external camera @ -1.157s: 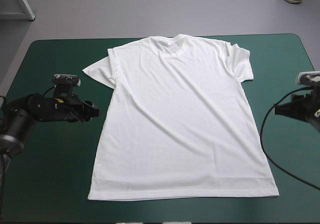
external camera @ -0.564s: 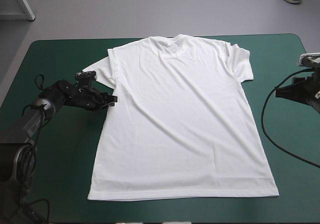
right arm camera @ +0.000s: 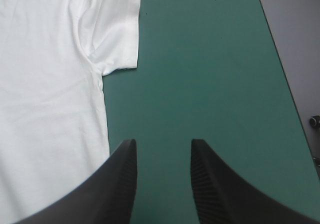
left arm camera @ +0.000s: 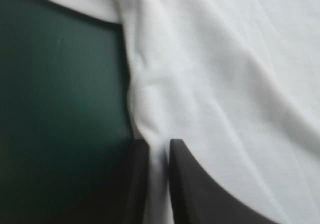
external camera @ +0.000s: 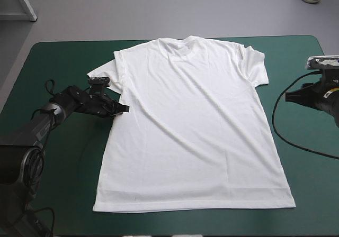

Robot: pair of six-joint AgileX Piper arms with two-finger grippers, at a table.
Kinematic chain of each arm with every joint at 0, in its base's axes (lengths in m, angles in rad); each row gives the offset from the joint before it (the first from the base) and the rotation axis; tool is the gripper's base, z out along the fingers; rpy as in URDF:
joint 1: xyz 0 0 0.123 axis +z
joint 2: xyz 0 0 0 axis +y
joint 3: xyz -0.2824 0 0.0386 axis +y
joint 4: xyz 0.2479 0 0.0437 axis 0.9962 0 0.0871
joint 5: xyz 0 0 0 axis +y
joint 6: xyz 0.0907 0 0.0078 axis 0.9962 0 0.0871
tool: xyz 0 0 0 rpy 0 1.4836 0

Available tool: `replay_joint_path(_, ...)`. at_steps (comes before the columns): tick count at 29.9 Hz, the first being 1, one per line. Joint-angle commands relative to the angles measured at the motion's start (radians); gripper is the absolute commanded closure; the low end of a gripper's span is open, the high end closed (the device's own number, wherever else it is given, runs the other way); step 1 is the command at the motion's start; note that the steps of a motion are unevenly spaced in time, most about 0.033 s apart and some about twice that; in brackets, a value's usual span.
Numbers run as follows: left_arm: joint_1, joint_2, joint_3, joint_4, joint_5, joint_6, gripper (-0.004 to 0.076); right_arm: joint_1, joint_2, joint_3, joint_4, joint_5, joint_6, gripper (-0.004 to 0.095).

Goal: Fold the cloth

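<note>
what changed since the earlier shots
The left gripper moved in to the T-shirt's left side, just below the sleeve; its fingers now pinch that edge. The right gripper shifted a little toward the table's far edge, open over the teal-green cover. The T-shirt lies flat, unmoved.

The teal-green cover [external camera: 69, 184] lies flat and smooth, its far corners rounded.

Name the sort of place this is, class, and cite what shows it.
Likely a robotics lab bench: a teal-green covered table, a white T-shirt spread flat on it, and the left gripper and right gripper at its sides.
</note>
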Motion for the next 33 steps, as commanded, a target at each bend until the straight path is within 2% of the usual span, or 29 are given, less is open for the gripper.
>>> replay_joint_path(1, -0.04, -0.026, -0.029, -0.025, -0.04, 0.018, 0.0691, -0.009, 0.011, -0.03, -0.003, -0.06, -0.012, 0.0561)
replay_joint_path(6, -0.044, 0.001, -0.029, -0.023, -0.063, 0.018, 0.0705, -0.009, 0.032, -0.03, 0.014, -0.056, -0.089, 0.0561)
replay_joint_path(8, -0.038, 0.001, -0.029, -0.028, -0.065, 0.018, 0.0705, -0.009, 0.051, -0.03, 0.079, -0.056, -0.163, 0.0546)
replay_joint_path(11, -0.038, 0.001, -0.029, -0.028, -0.061, 0.018, 0.0705, -0.009, 0.1, -0.03, 0.238, -0.064, -0.3, 0.0489)
replay_joint_path(15, -0.038, 0.001, -0.029, -0.021, -0.038, 0.021, 0.0705, -0.009, 0.193, -0.034, 0.355, -0.078, -0.387, 0.0476)
replay_joint_path(22, -0.038, 0.001, -0.029, -0.016, -0.028, 0.021, 0.0705, -0.007, 0.394, -0.09, 0.371, -0.071, -0.4, 0.047)
replay_joint_path(27, -0.038, 0.001, -0.029, -0.013, -0.023, 0.021, 0.0705, 0.036, 0.502, -0.149, 0.377, -0.086, -0.423, 0.0351)
replay_joint_path(33, -0.038, 0.001, -0.029, -0.014, -0.017, 0.021, 0.0705, 0.083, 0.592, -0.21, 0.378, -0.107, -0.423, 0.0341)
